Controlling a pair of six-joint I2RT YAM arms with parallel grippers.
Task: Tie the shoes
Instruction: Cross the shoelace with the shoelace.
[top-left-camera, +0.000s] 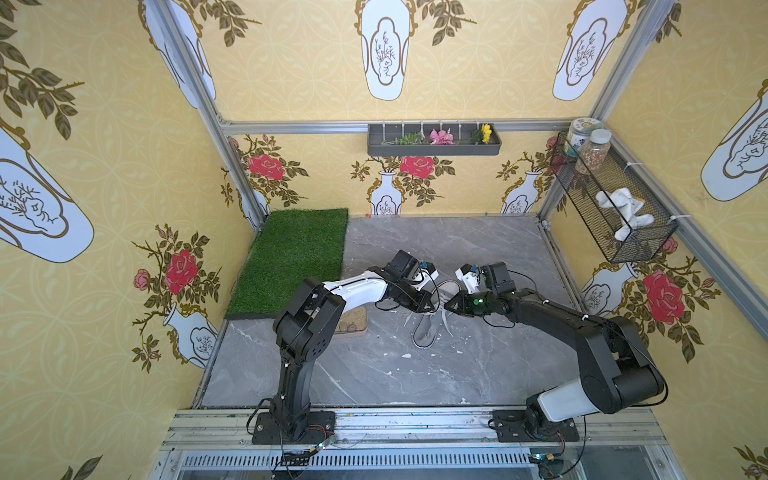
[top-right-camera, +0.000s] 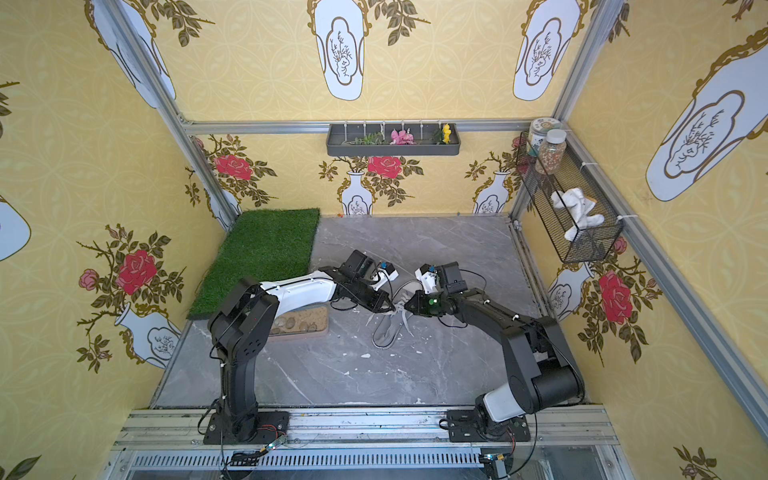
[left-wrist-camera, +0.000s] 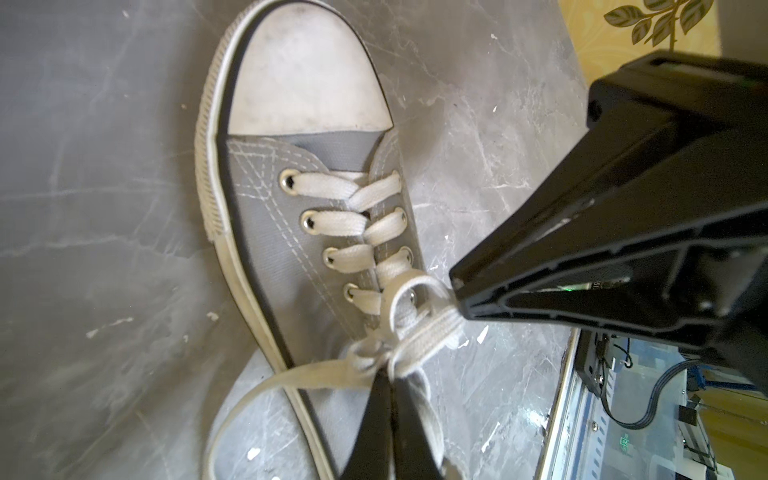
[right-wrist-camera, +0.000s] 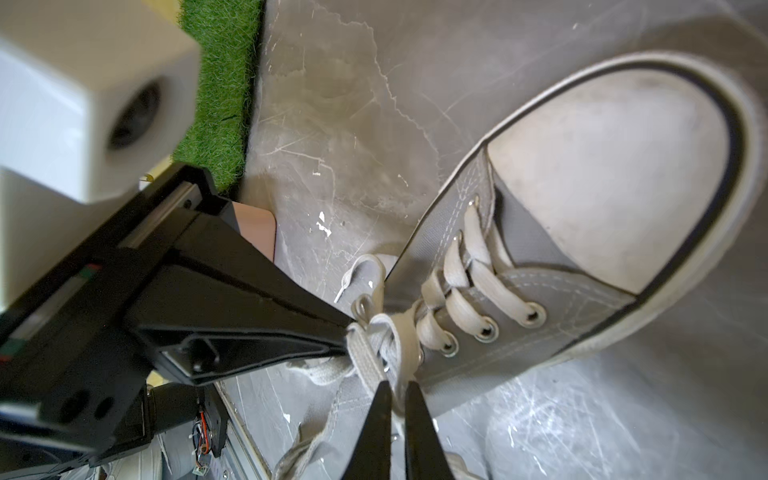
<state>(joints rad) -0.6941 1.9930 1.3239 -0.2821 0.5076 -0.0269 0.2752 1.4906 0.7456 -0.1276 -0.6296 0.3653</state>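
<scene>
A single grey canvas low-top sneaker (top-left-camera: 428, 328) lies on the grey marbled floor (top-left-camera: 457, 374) near the middle of the workspace. It sits between the two arms, heel toward the robot's bases and toe away from them. A green grass mat (top-left-camera: 291, 257) lies well apart on the robot's left, and a tan tray of pebbles (top-right-camera: 324, 322) sits near the shoe on that same side. The left wrist view shows a scuffed white toe cap (left-wrist-camera: 307, 75), a ribbed white sole rim (left-wrist-camera: 205, 166) with a dark stripe above it, and white stitching. Metal eyelets (left-wrist-camera: 309, 220) are crossed by flat pale laces (left-wrist-camera: 332, 187). In both top views the laced throat is largely hidden under the gripper bodies, but the toe end and the heel half show. In the wrist views the heel is cut off by the frame. The bunch of strands above the top eyelets is too tangled to tell whether it is a knot. The left gripper (left-wrist-camera: 388, 376) has its jaws pressed together, pinching the laces at that bunch, and one loose strand curves off over the floor. The right gripper (right-wrist-camera: 398, 384) has its jaws almost together with only a thin gap, and a strand of lace is caught between them. In the left wrist view its tip touches a small loop beside the topmost eyelet. The two gripper tips sit just beside each other.
</scene>
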